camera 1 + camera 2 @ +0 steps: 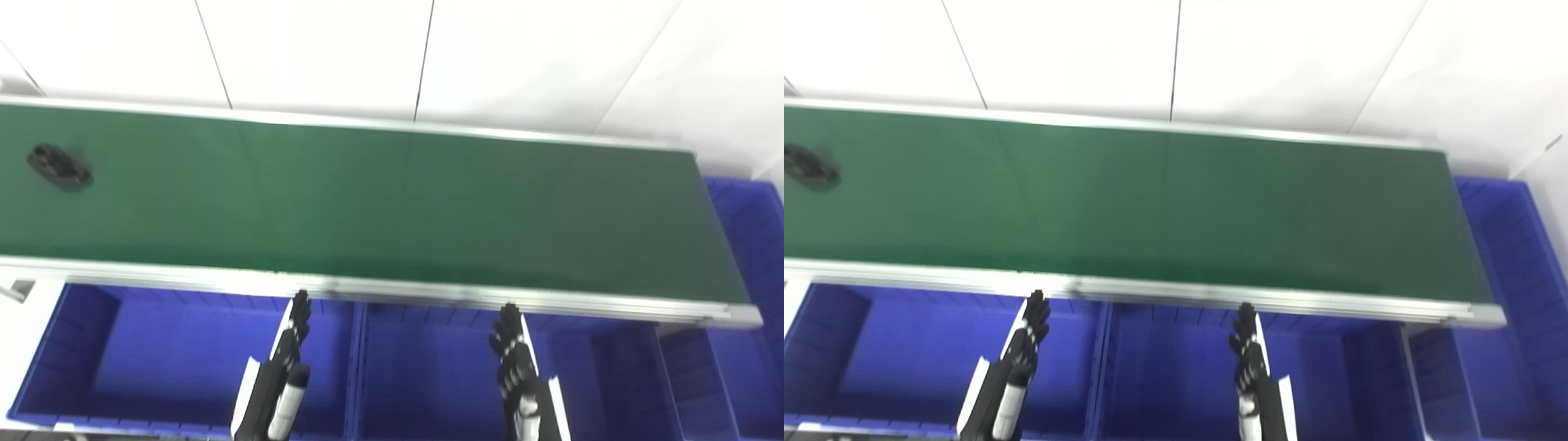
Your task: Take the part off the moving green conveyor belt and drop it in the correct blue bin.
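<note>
— Across the middle of the frame runs the belt [392,208], green, tilted slightly down to the right. Why is it so bare?

— Only one part [58,166] is on it, a dark oval piece at the far left edge. I'd judge it has just entered and has most of the belt yet to travel, though which way the belt runs can't be read from this.

— And the bins?

— Along the bottom, below the belt's near rail: a left bin [122,349], a middle bin [441,367], a smaller one [618,380] to its right, and one more [750,245] past the belt's right end. They sit just under the rail, so a picked part can probably be dropped straight in.

— Which bin is correct?

— Can't tell; nothing marks them.

— The hands?

— Both at bottom centre, over the bins, near the rail. The left hand [291,355] and right hand [514,361] point up-frame with fingers [300,309] stretched out, holding nothing. It looks like waiting: the part is well apart from both, nearer the left.
</note>
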`<act>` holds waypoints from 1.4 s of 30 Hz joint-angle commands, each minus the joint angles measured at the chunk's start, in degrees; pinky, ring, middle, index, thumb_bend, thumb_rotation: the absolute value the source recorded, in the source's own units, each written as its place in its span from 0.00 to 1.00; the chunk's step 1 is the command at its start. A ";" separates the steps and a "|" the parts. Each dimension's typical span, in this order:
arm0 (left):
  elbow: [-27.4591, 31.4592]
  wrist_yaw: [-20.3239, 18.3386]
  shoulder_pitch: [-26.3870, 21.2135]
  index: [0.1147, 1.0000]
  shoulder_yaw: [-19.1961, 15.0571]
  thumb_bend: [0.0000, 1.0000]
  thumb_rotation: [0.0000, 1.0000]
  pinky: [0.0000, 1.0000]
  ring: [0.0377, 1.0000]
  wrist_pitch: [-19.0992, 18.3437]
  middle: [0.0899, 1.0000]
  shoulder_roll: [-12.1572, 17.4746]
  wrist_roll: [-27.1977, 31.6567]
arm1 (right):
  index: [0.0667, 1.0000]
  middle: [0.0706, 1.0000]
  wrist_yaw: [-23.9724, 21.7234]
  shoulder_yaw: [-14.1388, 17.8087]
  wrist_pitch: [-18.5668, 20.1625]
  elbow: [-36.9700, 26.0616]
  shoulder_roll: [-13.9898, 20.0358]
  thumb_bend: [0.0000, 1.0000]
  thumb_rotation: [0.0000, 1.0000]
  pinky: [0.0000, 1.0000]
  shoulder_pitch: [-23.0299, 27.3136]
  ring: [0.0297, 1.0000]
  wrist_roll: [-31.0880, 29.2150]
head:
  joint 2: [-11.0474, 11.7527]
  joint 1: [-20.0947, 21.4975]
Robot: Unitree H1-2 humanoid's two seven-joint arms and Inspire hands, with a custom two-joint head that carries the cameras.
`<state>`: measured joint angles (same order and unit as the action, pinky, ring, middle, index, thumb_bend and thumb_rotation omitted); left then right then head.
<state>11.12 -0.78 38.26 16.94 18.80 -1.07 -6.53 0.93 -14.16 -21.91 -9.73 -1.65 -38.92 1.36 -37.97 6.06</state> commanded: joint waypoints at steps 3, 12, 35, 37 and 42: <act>1.58 -0.17 -0.15 1.00 0.08 0.78 1.00 1.00 1.00 2.10 1.00 0.11 0.10 | 1.00 1.00 -0.23 -0.04 -1.97 -2.03 -0.61 0.96 1.00 1.00 -0.09 1.00 0.05 | -0.47 1.01; 1.96 -1.09 -0.39 1.00 -0.78 0.82 1.00 1.00 1.00 1.58 1.00 1.27 3.32 | 1.00 1.00 0.17 -0.83 -1.60 -1.58 -2.01 0.99 1.00 1.00 -0.16 1.00 1.22 | -0.75 5.14; 9.65 -2.06 0.72 1.00 -0.78 0.80 1.00 1.00 1.00 -4.52 1.00 3.02 5.62 | 1.00 1.00 0.30 -3.41 4.58 -8.68 -3.20 0.98 0.99 1.00 -2.39 1.00 1.86 | -8.86 11.56; 10.45 -2.39 0.61 1.00 -1.19 0.76 1.00 1.00 1.00 -5.09 1.00 3.72 6.16 | 1.00 1.00 0.69 -4.00 5.04 -8.90 -3.94 0.98 0.99 0.99 -2.49 1.00 2.85 | -9.88 13.59; 12.55 -3.23 0.40 1.00 -2.03 0.70 1.00 1.00 1.00 -7.10 1.00 4.88 7.72 | 1.00 1.00 1.82 -5.56 6.08 -9.57 -5.71 0.98 0.99 0.99 -2.49 1.00 5.32 | -12.21 14.35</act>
<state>21.68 -3.31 38.31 14.82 11.39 3.65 0.52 2.28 -17.44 -15.77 -16.91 -4.04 -40.71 5.67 -49.83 21.19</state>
